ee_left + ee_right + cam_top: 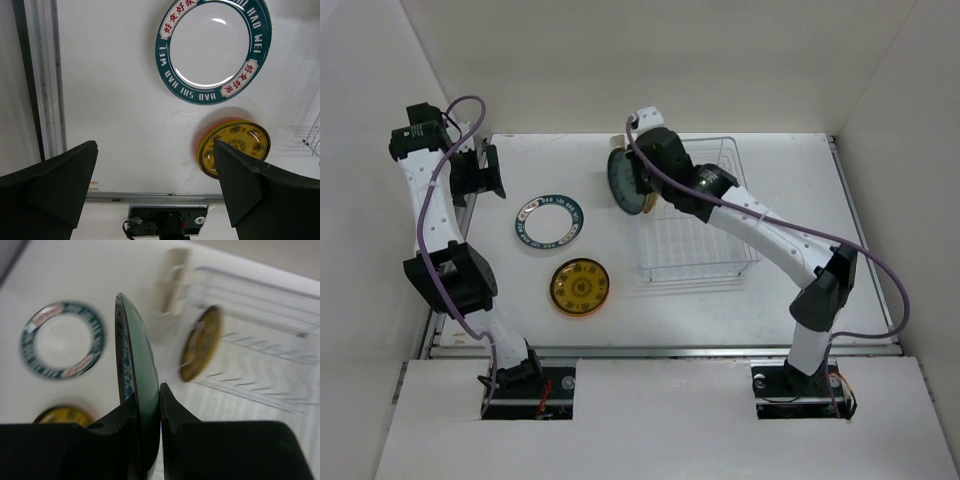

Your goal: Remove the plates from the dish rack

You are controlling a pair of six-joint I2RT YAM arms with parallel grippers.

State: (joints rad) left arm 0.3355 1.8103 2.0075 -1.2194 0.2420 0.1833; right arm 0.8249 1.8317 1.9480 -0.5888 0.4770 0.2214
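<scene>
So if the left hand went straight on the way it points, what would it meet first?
Most likely bare table: the open left hand aims at white surface beside the yellow plate, clear of the teal-rimmed plate. Depth is hard to judge.

Four plates show. One dark green plate (pixel 140 365) is pinched between the right fingers (pixel 176 412), and one amber plate (pixel 201 342) stands in the single dish rack (pixel 260 365) beyond them. One teal-rimmed plate (pixel 215 47) and one yellow plate (pixel 235 147) lie on the counter (pixel 115 100) ahead of the left fingers (pixel 60 175).
</scene>
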